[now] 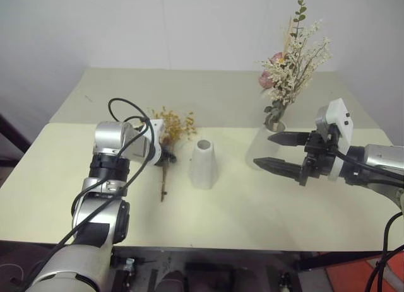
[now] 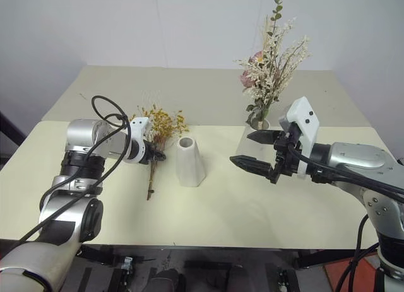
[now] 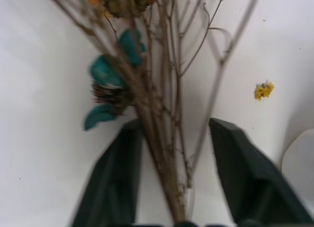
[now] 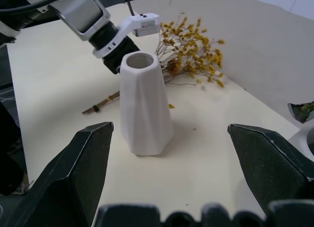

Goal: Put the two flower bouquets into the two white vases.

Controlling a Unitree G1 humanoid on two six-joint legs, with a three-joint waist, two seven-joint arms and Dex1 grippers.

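While the right fingers [image 1: 276, 150] gape empty, the left fingers [image 3: 245, 173] straddle the yellow bouquet's [image 1: 172, 125] stems, not yet clamped.

Both head cams look down over the counter [image 1: 252, 229]; left wrist cam sits right on the yellow bouquet [image 3: 162, 138], right wrist cam faces the cone vase [image 4: 144, 109].
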